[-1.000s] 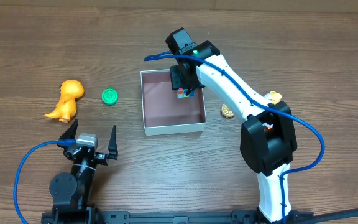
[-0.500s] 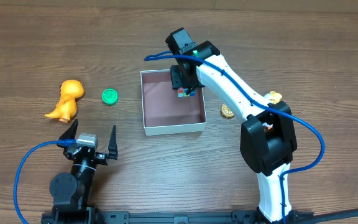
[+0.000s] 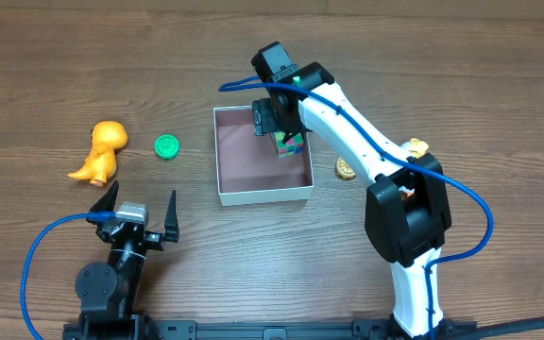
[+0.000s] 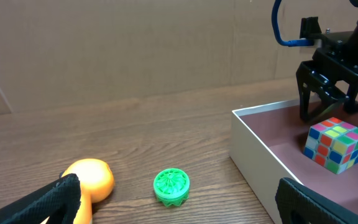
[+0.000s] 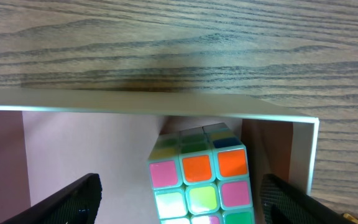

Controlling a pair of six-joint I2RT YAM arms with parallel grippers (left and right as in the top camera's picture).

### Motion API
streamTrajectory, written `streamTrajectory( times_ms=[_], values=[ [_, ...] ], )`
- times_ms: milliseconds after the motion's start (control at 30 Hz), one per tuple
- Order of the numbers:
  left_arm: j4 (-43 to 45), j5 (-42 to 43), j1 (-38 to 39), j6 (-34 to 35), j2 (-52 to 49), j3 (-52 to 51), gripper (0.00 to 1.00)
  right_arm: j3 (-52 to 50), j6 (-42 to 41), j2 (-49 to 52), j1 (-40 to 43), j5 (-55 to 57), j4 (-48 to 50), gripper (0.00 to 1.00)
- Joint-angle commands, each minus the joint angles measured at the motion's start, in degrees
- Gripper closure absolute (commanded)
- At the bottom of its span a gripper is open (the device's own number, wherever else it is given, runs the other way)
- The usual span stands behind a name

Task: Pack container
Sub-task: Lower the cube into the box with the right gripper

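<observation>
White cardboard box (image 3: pixel 264 195), pinkish floor, is sited mid-way across the brown wooden surface (image 3: pixel 442 57). A multicoloured puzzle cube (image 3: pixel 291 144) is seen resting in its far right corner, close to both walls. Right fingers (image 4: pixel 304 93) are spread over the cube, not gripping it. Left fingers (image 3: pixel 171 219) are parked wide apart, empty. Release is judged done. A straight vertical retreat is advised so cube and far wall are not clipped. Orange dinosaur toy (image 3: pixel 102 151) and green ridged cap (image 3: pixel 166 145) are not yet packed.

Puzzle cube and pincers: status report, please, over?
Left pincer open, empty. Right pincer open above puzzle cube, cube loose in container. Orange dinosaur, green disc outside.
</observation>
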State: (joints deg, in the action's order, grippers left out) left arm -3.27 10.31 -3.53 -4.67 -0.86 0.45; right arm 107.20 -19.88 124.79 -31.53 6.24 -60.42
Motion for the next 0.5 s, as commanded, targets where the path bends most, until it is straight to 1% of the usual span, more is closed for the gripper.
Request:
streamTrajectory(
  times_ms=[0, 133, 167, 200, 233, 267, 300, 333, 433, 467],
  values=[
    [0.0, -0.2, -0.4, -0.5, 0.5, -0.2, 0.0, 0.1, -0.3, -0.6, 0.1, 0.7, 0.3, 0.16],
    [0.0, -0.2, -0.4, -0.5, 0.5, -0.2, 0.0, 2.3, -0.3, -0.6, 0.1, 0.6, -1.5, 0.21],
    [0.0, -0.2, -0.4, -0.5, 0.5, -0.2, 0.0, 3.1, -0.3, -0.6, 0.1, 0.6, -2.0, 0.24],
    [0.0, -0.2, -0.4, -0.5, 0.5, -0.2, 0.0, 4.2, -0.3, -0.6, 0.1, 0.6, -2.7, 0.3],
    [0.0, -0.2, -0.4, -0.5, 0.5, -0.2, 0.0, 5.0, -0.3, -0.6, 0.1, 0.6, -3.3, 0.41],
    [0.0, -0.2, -0.4, -0.5, 0.5, -0.2, 0.0, 5.8, -0.3, -0.6, 0.0, 0.5, -3.9, 0.57],
    [0.0, -0.2, -0.4, -0.5, 0.5, -0.2, 0.0, 6.5, -0.3, -0.6, 0.0, 0.1, -4.5, 0.67],
    [0.0, -0.2, -0.4, -0.5, 0.5, -0.2, 0.0, 7.3, -0.1, -0.6, 0.0, -0.5, -5.6, 0.75],
    [0.0, -0.2, -0.4, -0.5, 0.5, -0.2, 0.0, 7.9, 0.1, -0.6, -0.1, -2.0, -7.5, 0.82],
    [0.0, -0.2, -0.4, -0.5, 0.5, -0.2, 0.0, 7.9, 0.1, -0.6, -0.1, -2.6, -8.3, 0.88]
  ],
)
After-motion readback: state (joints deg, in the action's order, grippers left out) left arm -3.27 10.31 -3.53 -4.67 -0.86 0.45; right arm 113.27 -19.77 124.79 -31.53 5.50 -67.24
